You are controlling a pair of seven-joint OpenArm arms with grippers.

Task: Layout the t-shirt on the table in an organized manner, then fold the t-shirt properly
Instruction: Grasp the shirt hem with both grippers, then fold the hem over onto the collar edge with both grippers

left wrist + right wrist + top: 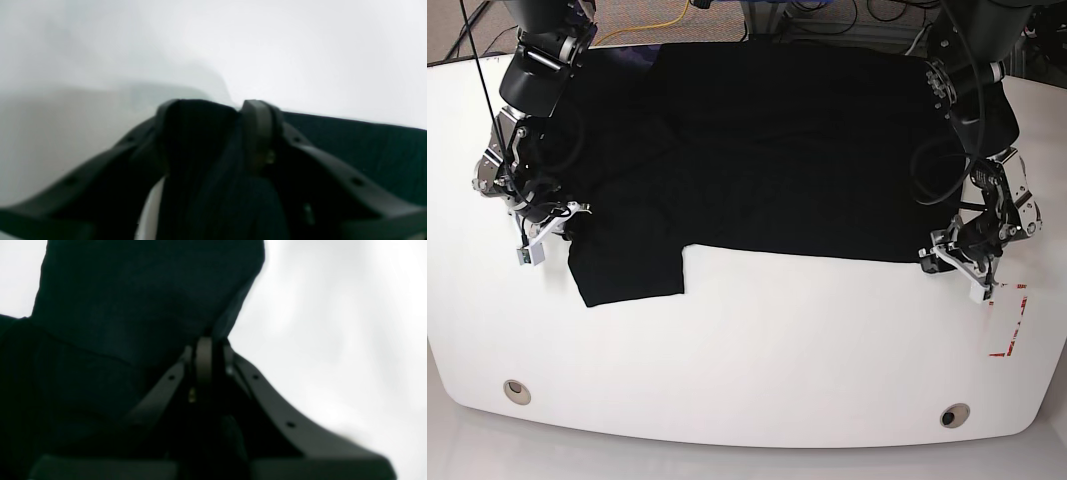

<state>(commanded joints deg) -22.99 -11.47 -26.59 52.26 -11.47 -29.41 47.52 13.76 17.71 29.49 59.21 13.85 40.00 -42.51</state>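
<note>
The t-shirt point(777, 150) is a black cloth garment spread flat over the far half of the table point(757, 350), its far hem running along the far edge. A dark blue patch of print shows on the upward face near the far left in the base view. One short sleeve hangs toward the near side at the table's left in that view, ending in a squared lower edge; the body's near edge runs in a nearly straight line from that sleeve across to the table's right side. The right gripper point(552, 228) sits at the outer edge of that sleeve, near the left table edge; in its wrist view the jaws stand closed together with black cloth point(140, 300) pinched between them. The left gripper point(952, 255) sits at the near right corner of the shirt body; in its wrist view a fold of cloth point(200, 133) lies between the parted fingers. The near half of the table is bare white surface, bearing two round metal grommets point(517, 391) near the near edge, one toward each near corner, and red tape marks point(1012, 320) close to the right edge, just beside the left gripper.
</note>
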